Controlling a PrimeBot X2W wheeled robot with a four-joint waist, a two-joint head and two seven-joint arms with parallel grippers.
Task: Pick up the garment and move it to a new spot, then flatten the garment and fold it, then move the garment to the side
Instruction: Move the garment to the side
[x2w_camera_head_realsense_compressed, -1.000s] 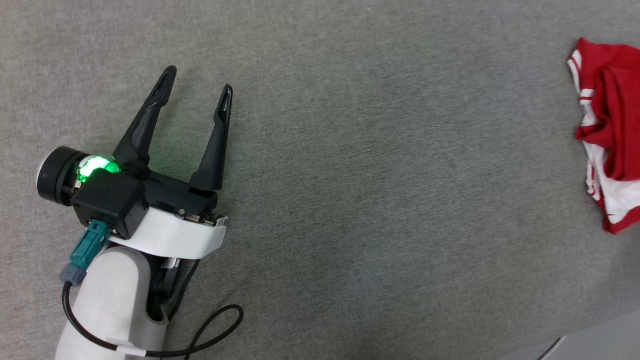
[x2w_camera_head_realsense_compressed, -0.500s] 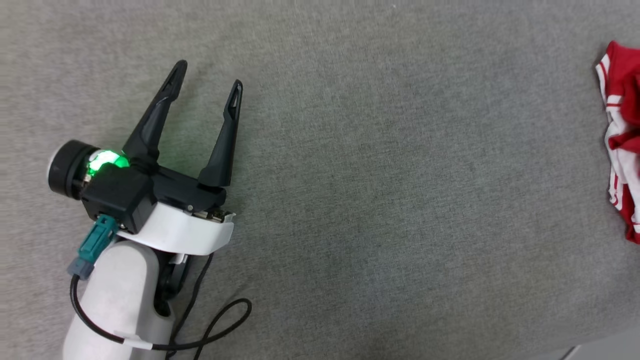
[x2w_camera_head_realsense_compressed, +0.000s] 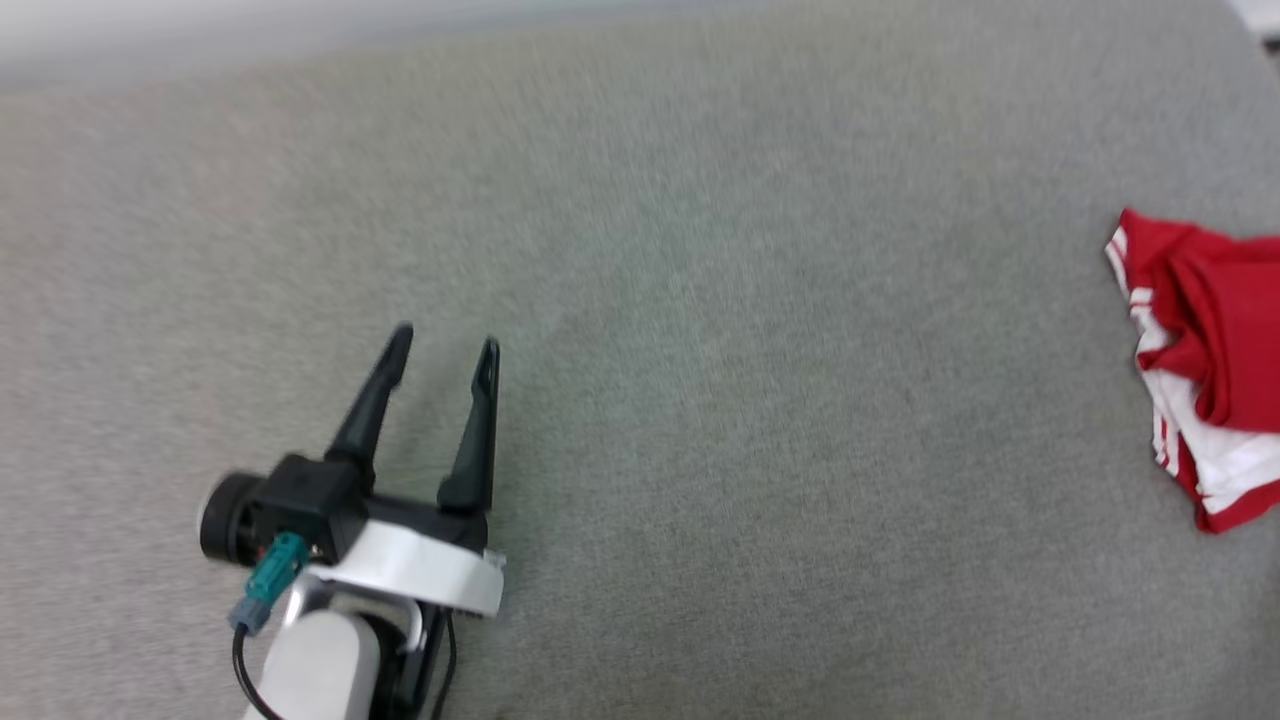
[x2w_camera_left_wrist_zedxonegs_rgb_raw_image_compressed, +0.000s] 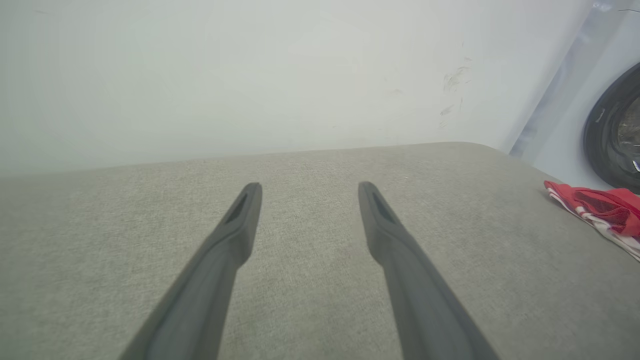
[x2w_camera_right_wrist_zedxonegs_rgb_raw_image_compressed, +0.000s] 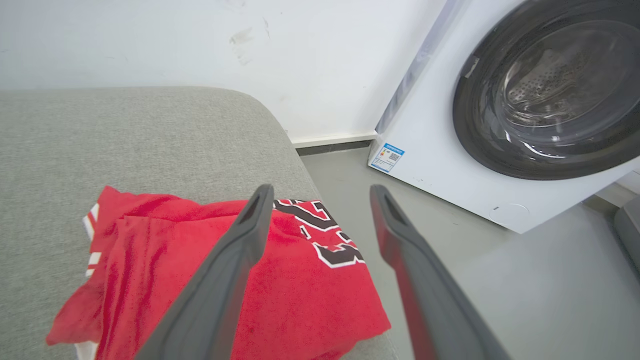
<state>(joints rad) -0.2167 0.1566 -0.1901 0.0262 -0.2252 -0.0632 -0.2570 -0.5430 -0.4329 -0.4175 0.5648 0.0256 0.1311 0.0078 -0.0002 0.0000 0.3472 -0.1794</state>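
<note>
The garment (x2w_camera_head_realsense_compressed: 1205, 360) is a crumpled red jersey with white striped trim, lying at the right edge of the grey padded surface (x2w_camera_head_realsense_compressed: 700, 350). In the right wrist view the garment (x2w_camera_right_wrist_zedxonegs_rgb_raw_image_compressed: 300, 295) shows black white-outlined numerals and sits by the surface's right end. My right gripper (x2w_camera_right_wrist_zedxonegs_rgb_raw_image_compressed: 320, 192) hovers above it, open, with nothing between its fingers. Far to the left, my left gripper (x2w_camera_head_realsense_compressed: 443, 348) stands open and empty over bare grey fabric. The left wrist view has the left gripper (x2w_camera_left_wrist_zedxonegs_rgb_raw_image_compressed: 307, 187) open and the garment (x2w_camera_left_wrist_zedxonegs_rgb_raw_image_compressed: 600, 207) far off to the right.
A white washing machine (x2w_camera_right_wrist_zedxonegs_rgb_raw_image_compressed: 500, 110) with a dark round door stands on the grey floor (x2w_camera_right_wrist_zedxonegs_rgb_raw_image_compressed: 500, 280) beyond the surface's right end. A white wall (x2w_camera_left_wrist_zedxonegs_rgb_raw_image_compressed: 250, 75) runs behind the surface's far edge.
The head camera has tilted, so the whole picture shifted down and the far edge came into view. The garment lies in the same heap. The left gripper stays open.
</note>
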